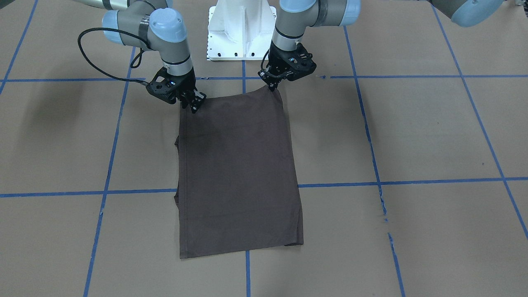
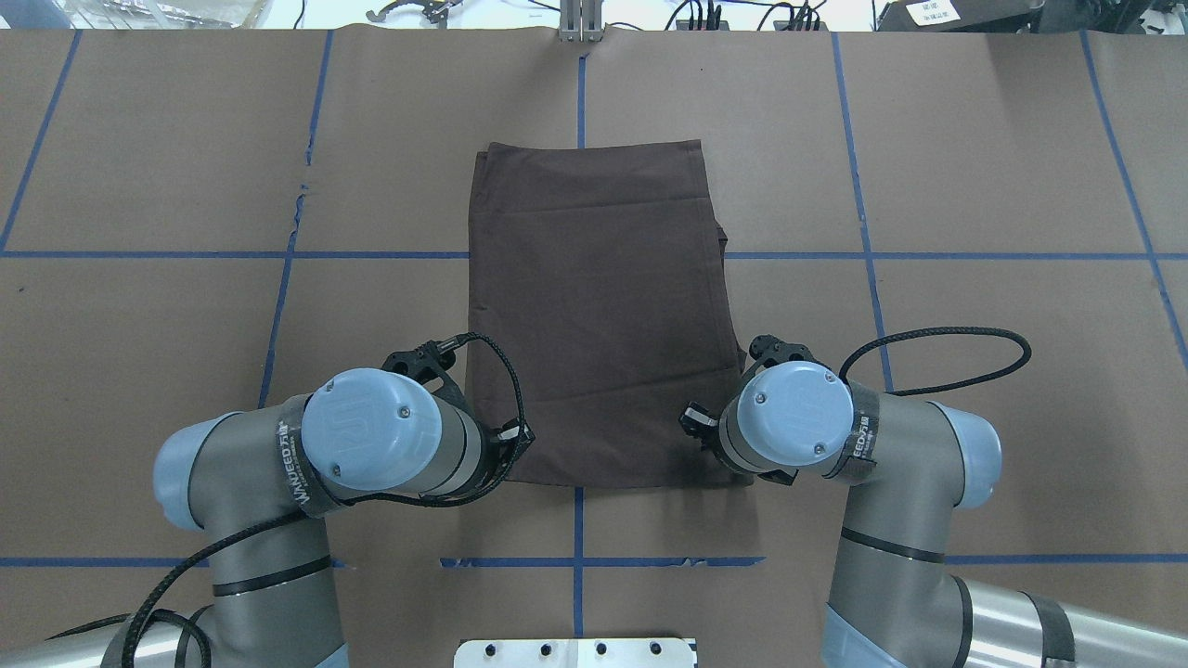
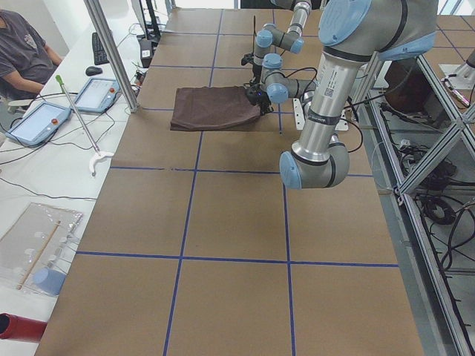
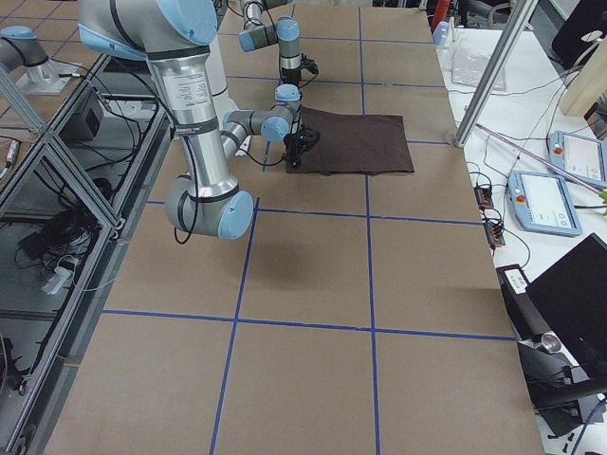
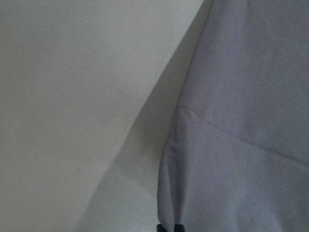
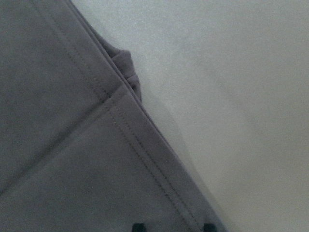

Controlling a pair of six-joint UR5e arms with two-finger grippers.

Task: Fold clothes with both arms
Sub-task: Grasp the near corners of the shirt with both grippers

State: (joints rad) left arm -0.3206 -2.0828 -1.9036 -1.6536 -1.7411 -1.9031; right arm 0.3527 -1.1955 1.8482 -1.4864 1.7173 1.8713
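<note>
— Overhead exterior: where's the dark brown-grey knit T-shirt [image 2: 594, 306]?
— Folded flat mid-way across the brown taped table [image 2: 974, 139]. The black two-finger left end effector [image 1: 273, 86] pinches one robot-side corner. The right end effector [image 1: 194, 106] is spread over the other.

Blue tape [image 1: 412, 76] is crossing the brown table [image 1: 433, 132]. A person [image 3: 22, 48] is sitting near two tablets [image 3: 38, 122] at its edge.
</note>
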